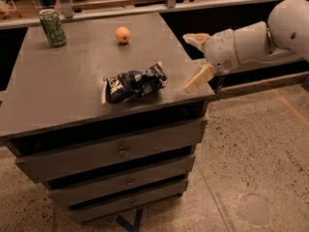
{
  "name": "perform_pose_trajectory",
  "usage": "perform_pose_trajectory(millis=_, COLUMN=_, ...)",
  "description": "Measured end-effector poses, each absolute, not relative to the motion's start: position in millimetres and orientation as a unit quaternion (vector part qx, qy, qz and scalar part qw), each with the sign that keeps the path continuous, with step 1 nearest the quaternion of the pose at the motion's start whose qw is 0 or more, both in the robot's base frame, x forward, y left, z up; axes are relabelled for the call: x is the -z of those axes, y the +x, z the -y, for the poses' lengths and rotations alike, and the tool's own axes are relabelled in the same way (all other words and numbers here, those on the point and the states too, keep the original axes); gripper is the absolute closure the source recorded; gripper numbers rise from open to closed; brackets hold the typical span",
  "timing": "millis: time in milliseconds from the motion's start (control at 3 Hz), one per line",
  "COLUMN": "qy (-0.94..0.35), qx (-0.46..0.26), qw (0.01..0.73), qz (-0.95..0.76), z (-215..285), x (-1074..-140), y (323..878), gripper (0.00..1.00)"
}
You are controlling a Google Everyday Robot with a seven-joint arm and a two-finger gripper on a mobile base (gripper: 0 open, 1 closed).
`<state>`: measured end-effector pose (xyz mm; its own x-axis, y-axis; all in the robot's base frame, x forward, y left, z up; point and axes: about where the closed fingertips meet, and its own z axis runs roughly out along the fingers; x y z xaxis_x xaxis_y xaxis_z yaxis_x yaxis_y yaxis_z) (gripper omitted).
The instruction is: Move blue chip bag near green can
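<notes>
— Three drawers [119, 152] stack at the front of the grey cabinet [58, 91], which stands on a speckled floor [251, 168]. What lies on top?

— Nearest the front edge is the blue chip bag [134, 82], crumpled and lying flat, a little right of the top's middle.

— And the gripper [193, 59]?

— It hangs at the right edge of the cabinet top, just right of the bag and not touching it. Its two fingers [198, 79] are spread wide with nothing between them. One is over the front right corner and the other sits further back. The white arm [251, 42] reaches in from the right.

— What is further back?

— A small orange fruit [122, 34] sits near the rear edge, well behind the bag. The green can [52, 27] stands upright in the far left corner, well apart from the bag and from the gripper.
</notes>
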<state>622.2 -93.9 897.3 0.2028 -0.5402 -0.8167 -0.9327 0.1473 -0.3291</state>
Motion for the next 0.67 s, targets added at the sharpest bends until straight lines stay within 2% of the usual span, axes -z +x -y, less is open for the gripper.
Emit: perform_pose_trajectory(millis=667, qy=-0.636, qx=-0.259, qw=0.443, qz=-0.576, z=61, x=-867, y=638, gripper=0.0)
